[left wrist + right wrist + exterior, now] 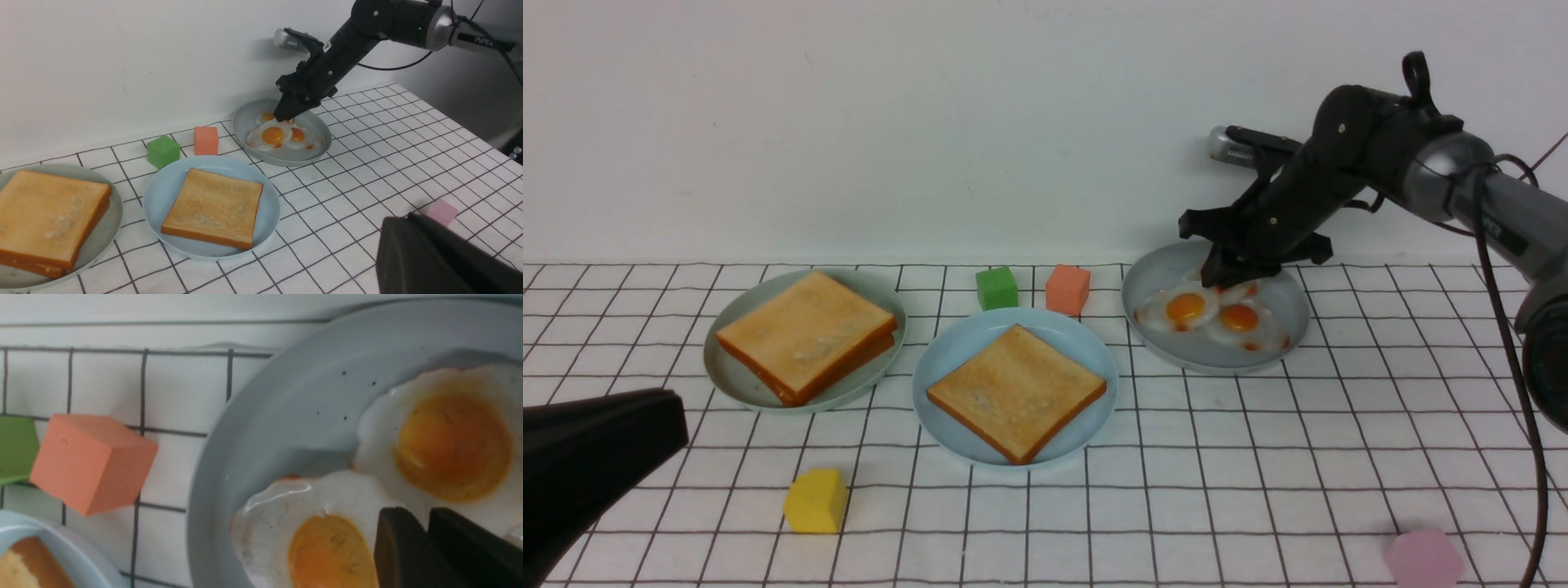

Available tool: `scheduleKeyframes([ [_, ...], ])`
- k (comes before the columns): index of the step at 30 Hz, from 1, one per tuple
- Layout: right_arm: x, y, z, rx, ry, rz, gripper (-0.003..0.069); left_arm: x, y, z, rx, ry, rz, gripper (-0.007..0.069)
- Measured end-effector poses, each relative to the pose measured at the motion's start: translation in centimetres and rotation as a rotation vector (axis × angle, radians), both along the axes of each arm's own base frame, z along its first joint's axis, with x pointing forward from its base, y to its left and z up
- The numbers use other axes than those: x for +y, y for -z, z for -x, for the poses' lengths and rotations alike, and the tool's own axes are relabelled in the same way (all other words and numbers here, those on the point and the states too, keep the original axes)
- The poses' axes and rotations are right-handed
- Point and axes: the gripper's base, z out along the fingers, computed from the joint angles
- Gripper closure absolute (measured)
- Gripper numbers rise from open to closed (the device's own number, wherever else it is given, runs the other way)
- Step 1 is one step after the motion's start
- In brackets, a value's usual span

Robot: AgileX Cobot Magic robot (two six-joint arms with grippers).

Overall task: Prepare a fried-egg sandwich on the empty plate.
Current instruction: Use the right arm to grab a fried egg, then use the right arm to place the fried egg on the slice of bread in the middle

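**Booth:** Quick count of the plates!

**Me:** Three, on the gridded surface. The green-grey plate is on my left, the blue plate is in the middle, and the grey plate is on my right, back by the wall.

**Booth:** Toast?

**Me:** Three slices. Two sit in a stack on the green-grey plate. A single slice lies flat on the blue plate, its top bare.

**Booth:** Eggs?

**Me:** Three eggs, whites overlapping, all in the grey plate.

**Booth:** And you?

**Me:** My right fingers are down in the grey plate, tips at the whites. They're drawn close, with just a thin slit between them. Whether they've pinched an egg's edge, I can't tell. My left fingers are closed together, high at the front on my left.

**Booth:** Blocks?

**Me:** Four. The green block and the orange block sit side by side just behind the blue plate. The yellow block is front left and the pink block is front right.
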Motion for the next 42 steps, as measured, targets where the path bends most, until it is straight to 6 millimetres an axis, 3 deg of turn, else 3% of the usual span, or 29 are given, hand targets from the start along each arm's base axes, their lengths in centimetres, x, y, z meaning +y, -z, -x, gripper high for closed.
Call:
scheduleKeyframes([
  [6,0.0,-2.7,0.9,-0.010,-0.042,0.009,0.0579,0.0,0.0,0.0,0.000,0.000,0.000,0.0620],
  [10,-0.1,-6.9,2.3,-0.048,-0.072,-0.002,0.0582,0.0,0.0,0.0,0.001,0.000,0.001,0.0615],
  [11,-0.1,-6.9,2.3,-0.046,-0.075,-0.004,0.0582,0.0,0.0,0.0,0.001,0.000,0.001,0.0615],
  [13,0.2,-9.5,3.5,-0.066,-0.117,-0.039,0.0582,0.0,0.0,0.0,0.001,0.000,0.001,0.0613],
  [16,1.0,-12.1,5.0,-0.063,-0.180,-0.124,0.0582,0.0,0.0,0.0,0.001,0.000,0.000,0.0609],
  [19,2.9,-13.0,6.3,-0.053,-0.255,-0.207,0.0582,0.0,0.0,0.0,0.001,0.000,0.000,0.0608],
  [21,4.4,-12.7,6.9,-0.039,-0.302,-0.240,0.0582,0.0,0.0,0.0,0.001,0.000,0.000,0.0607],
  [26,10.5,-8.1,9.2,0.071,-0.416,-0.268,0.0582,0.0,0.0,0.0,0.001,0.000,0.000,0.0603],
  [29,11.5,-6.6,9.0,0.067,-0.390,-0.298,0.0582,0.0,0.0,0.0,0.001,0.000,0.000,0.0602],
  [42,12.1,-1.6,6.6,0.043,-0.274,-0.347,0.0582,0.1,0.3,0.0,0.023,-0.010,-0.020,0.0591],
])
